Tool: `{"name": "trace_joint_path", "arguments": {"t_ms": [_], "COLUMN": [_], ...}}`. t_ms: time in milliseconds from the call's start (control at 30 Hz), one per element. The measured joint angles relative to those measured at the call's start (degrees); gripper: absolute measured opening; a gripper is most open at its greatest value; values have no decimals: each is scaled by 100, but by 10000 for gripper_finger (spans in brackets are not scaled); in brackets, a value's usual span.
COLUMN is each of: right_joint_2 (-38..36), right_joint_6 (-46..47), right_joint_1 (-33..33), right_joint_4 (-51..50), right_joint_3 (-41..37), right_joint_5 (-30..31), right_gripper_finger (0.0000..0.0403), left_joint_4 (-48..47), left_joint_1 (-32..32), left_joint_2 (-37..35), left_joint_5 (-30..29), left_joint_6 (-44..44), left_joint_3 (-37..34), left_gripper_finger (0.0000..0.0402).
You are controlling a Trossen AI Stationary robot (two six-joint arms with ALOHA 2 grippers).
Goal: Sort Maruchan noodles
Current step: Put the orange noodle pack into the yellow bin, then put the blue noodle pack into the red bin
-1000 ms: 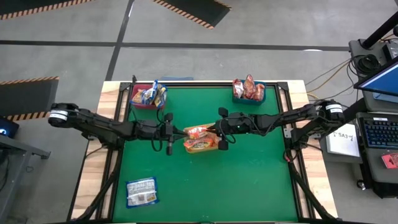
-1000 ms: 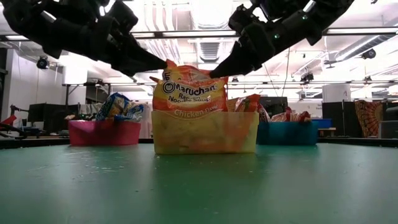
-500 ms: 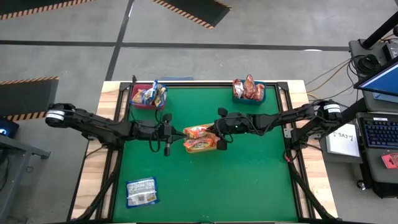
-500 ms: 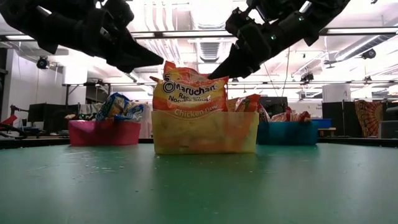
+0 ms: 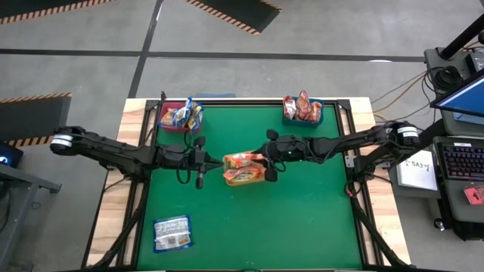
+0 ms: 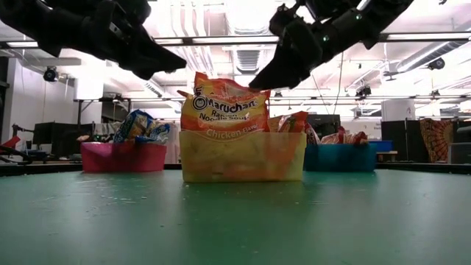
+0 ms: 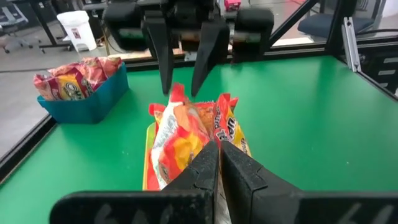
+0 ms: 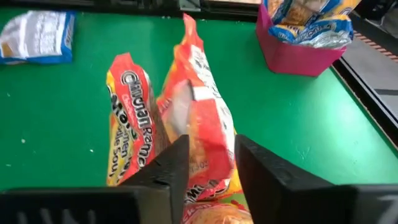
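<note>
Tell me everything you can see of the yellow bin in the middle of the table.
The yellow bin is a small, shallow rectangular tub that looks like translucent plastic. It stands upright on the green table near the centre, between the two grippers. Three orange noodle packets are in it, rising well above its rim; the front one reads Maruchan, Chicken Flavor. Neither gripper touches the bin.
</note>
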Motion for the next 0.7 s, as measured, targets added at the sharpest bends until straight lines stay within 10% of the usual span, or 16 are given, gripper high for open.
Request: {"name": "trace_joint_path", "arguments": {"t_ms": [700], "right_joint_2": [-1016], "right_joint_6": [263], "right_joint_1": [958], "right_joint_4": [-712], "right_joint_3": [9], "right_joint_5": [-2], "right_gripper_finger": [141], "left_joint_4": [-3037], "left_joint_1": [-1076], "left_joint_2": [134], "left_joint_5": [-6], "left_joint_6": [-630], "left_joint_3": [1511], "left_gripper_finger": [0]}}
